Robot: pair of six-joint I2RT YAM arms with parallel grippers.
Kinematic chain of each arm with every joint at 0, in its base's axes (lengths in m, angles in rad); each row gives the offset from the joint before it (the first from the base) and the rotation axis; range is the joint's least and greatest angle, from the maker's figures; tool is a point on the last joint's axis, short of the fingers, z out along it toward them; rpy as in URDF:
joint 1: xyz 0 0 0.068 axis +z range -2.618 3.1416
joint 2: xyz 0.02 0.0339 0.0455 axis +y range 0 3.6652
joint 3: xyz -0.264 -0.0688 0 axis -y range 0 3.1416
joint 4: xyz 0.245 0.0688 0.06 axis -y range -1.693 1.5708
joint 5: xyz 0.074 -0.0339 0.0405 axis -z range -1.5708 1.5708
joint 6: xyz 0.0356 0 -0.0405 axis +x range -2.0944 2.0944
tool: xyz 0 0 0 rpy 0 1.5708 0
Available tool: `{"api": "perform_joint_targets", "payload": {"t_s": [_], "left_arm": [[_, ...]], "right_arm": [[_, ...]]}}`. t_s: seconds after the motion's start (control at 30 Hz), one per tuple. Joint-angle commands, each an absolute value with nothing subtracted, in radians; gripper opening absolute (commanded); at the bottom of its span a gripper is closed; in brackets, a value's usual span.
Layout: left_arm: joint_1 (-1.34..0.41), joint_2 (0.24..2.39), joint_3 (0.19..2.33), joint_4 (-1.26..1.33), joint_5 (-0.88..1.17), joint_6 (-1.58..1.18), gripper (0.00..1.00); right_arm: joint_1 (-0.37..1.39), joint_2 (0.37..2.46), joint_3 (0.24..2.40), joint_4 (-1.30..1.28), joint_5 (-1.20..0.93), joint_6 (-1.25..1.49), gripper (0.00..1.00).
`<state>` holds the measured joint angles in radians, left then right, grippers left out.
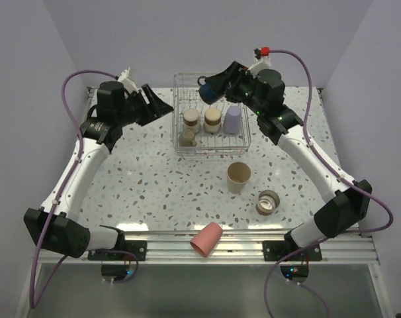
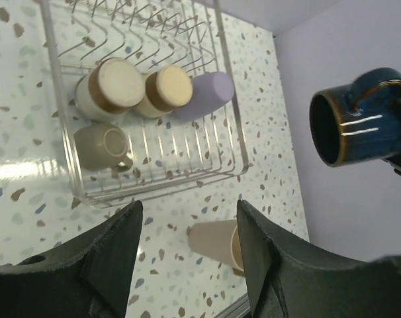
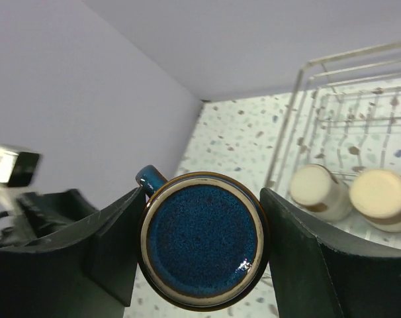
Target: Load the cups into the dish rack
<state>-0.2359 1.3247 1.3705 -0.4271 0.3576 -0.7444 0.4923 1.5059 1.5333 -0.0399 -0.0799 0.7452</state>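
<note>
- Over the far end of the dish rack (image 1: 212, 152), the right gripper (image 1: 215, 85) is clamping a dark blue mug (image 3: 202, 240), with its two fingers (image 3: 108, 252) pressing on opposite sides of the mug's wall.
- The mug is hanging in the air above the rack's wires. It is tipped on its side, with its mouth turning toward the rack's left side and its base facing the right wrist camera. Its handle (image 3: 151, 177) is sticking out just past one finger.
- Inside the rack, two beige cups (image 2: 114, 89) (image 2: 169, 88) are standing upside down side by side, and a lavender cup (image 2: 206, 96) is resting just to their right, against the rack's right wall.
- A smaller beige cup (image 2: 101, 146) is sitting nearer the rack's front-left corner, in front of the left beige cup. Which way up it is sitting cannot be told.
- To the left of the rack, the left gripper (image 1: 158, 103) is hovering with its jaws spread wide, holding nothing and touching neither the rack nor any cup.
- In front of the rack's right corner, a tan cup (image 1: 239, 177) is standing upright on the speckled table (image 1: 141, 179).
- Farther from the rack, beyond the tan cup, a silvery-beige cup (image 1: 268, 202) is lying on its side.
- Farthest from the rack, at the table's near edge, a coral-pink cup (image 1: 207, 240) is lying tilted, well apart from both grippers.
</note>
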Motion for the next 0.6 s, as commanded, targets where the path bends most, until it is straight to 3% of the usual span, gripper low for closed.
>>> {"api": "perform_joint_targets", "payload": {"t_s": [0.0, 0.37, 0.57], "left_arm": [[-0.232, 1.281, 1.370, -0.575, 0.256, -0.609, 0.62], [-0.232, 1.292, 1.367, -0.626, 0.232, -0.560, 0.58], [-0.232, 1.310, 1.370, -0.635, 0.227, -0.552, 0.57]], "right_arm": [[0.503, 1.575, 1.569, -0.086, -0.025, 0.566, 0.00], [0.506, 1.859, 1.637, -0.110, 0.072, 0.404, 0.00], [0.518, 1.899, 1.621, -0.114, 0.103, 0.356, 0.00]]}}
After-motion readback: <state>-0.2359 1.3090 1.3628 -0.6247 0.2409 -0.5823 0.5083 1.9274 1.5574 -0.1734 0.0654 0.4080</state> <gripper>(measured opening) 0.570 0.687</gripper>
